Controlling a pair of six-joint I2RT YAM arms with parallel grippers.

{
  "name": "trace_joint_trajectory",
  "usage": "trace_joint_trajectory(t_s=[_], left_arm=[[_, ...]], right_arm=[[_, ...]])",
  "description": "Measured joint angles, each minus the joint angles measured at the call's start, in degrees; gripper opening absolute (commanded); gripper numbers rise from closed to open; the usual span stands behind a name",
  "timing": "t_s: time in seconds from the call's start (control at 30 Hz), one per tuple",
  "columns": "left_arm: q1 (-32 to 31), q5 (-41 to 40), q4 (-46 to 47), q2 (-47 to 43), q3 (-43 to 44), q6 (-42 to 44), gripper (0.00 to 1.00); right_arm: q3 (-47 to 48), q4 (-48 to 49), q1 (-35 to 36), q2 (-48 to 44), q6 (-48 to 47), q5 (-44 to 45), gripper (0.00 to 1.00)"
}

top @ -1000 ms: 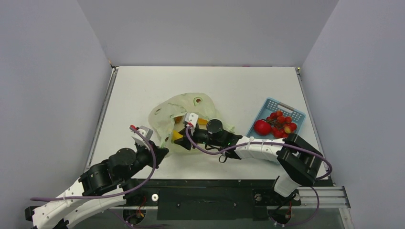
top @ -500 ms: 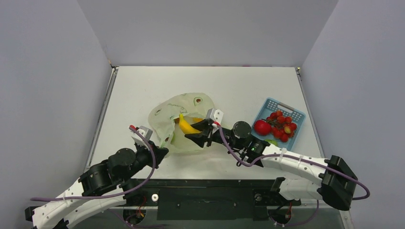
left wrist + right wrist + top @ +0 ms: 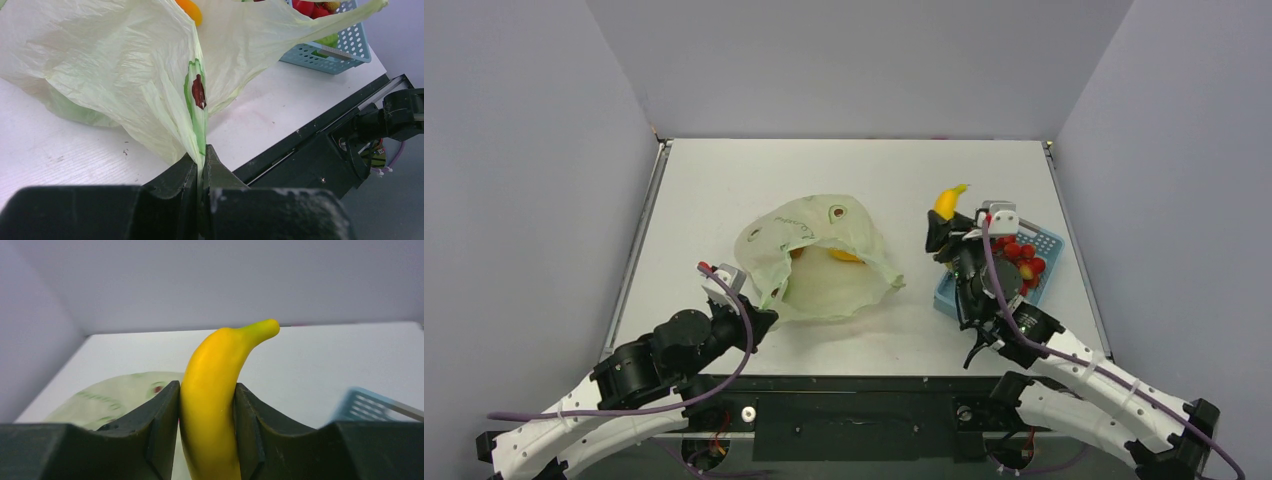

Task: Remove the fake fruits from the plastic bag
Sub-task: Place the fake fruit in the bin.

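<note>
The pale yellow-green plastic bag point(image 3: 824, 262) lies mid-table with its mouth facing right. My left gripper point(image 3: 762, 318) is shut on the bag's near edge point(image 3: 197, 107), holding it up. An orange fruit point(image 3: 845, 255) shows inside the bag's mouth point(image 3: 190, 9). My right gripper point(image 3: 946, 232) is raised beside the blue basket point(image 3: 1032, 236) and is shut on a yellow banana point(image 3: 947, 200), which stands upright between the fingers point(image 3: 220, 390). Red fruits point(image 3: 1024, 262) lie in the basket.
The blue lattice basket point(image 3: 345, 47) sits at the right of the table, near the right wall. The black front rail point(image 3: 854, 400) and arm bases run along the near edge. Grey walls close in left, right and back.
My right gripper has pulled the banana out of the bag and swung it right and up, to beside the basket. The left gripper has stayed still on the bag.
</note>
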Motion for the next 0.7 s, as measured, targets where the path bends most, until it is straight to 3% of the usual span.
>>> trace_joint_trajectory(t_s=[0.13, 0.33, 0.53, 0.7], left_arm=[[0.0, 0.0, 0.0, 0.0, 0.0, -0.02, 0.0], [-0.04, 0.0, 0.0, 0.07, 0.0, 0.0, 0.0], [-0.04, 0.02, 0.0, 0.15, 0.0, 0.0, 0.0], [-0.04, 0.02, 0.0, 0.04, 0.0, 0.0, 0.0]], right_arm=[[0.76, -11.04, -10.16, 1.27, 8.87, 13.22, 0.0], [-0.9, -23.41, -31.78, 4.5, 23.47, 7.1, 0.0], [-1.22, -26.91, -35.36, 12.11, 26.25, -7.3, 0.0], [-2.51, -27.08, -36.37, 13.46, 26.05, -9.53, 0.0]])
